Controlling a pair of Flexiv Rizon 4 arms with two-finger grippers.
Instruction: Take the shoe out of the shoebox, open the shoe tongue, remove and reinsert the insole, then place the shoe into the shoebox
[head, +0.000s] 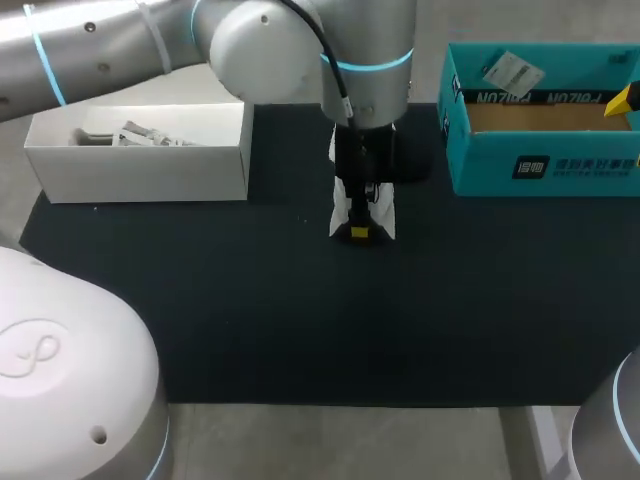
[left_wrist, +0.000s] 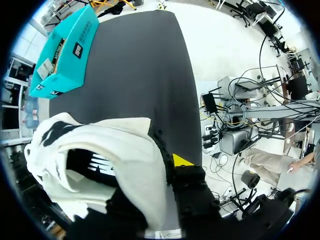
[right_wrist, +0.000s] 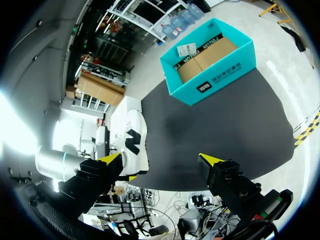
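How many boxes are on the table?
2. A white box sits at the back left of the table, and a teal shoebox at the back right. The shoe is held between them, outside both. Nothing seems to hide another box.

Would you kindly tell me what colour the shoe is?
The shoe is white with black markings; left wrist view.

shoe (head: 341, 212) in left gripper, above table (head: 250, 330) back centre | shoebox (head: 545, 168) right rear | other box (head: 140, 172) left rear

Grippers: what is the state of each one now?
Left gripper: closed on the shoe.
Right gripper: open, holding nothing.
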